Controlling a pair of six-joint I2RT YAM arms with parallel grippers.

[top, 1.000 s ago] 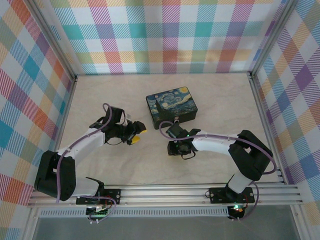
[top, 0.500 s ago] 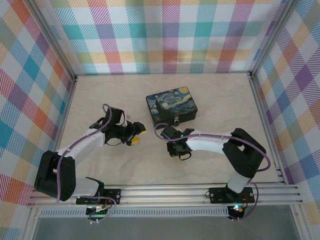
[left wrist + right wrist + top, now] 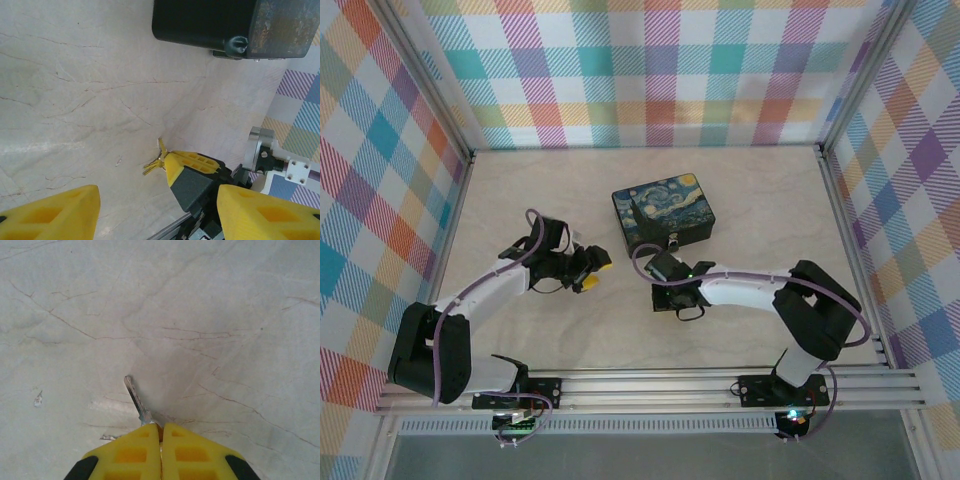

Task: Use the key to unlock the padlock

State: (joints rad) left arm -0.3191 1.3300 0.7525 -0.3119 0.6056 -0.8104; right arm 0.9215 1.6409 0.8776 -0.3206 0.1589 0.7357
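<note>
Right gripper (image 3: 161, 429): fingers pressed together, clamped on the key (image 3: 135, 399), its blade jutting from the tips over the table (image 3: 225, 315). Left gripper (image 3: 594, 270): fingers apart, holding nothing, near the right one. Padlock (image 3: 236, 45): at the front of the painted box (image 3: 665, 210), beyond both grippers.

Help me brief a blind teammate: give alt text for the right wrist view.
The right gripper, its yellow tips shut together, pinches the thin silvery key, whose blade sticks out ahead and angles slightly left. Behind it lies the pale, veined table.
</note>
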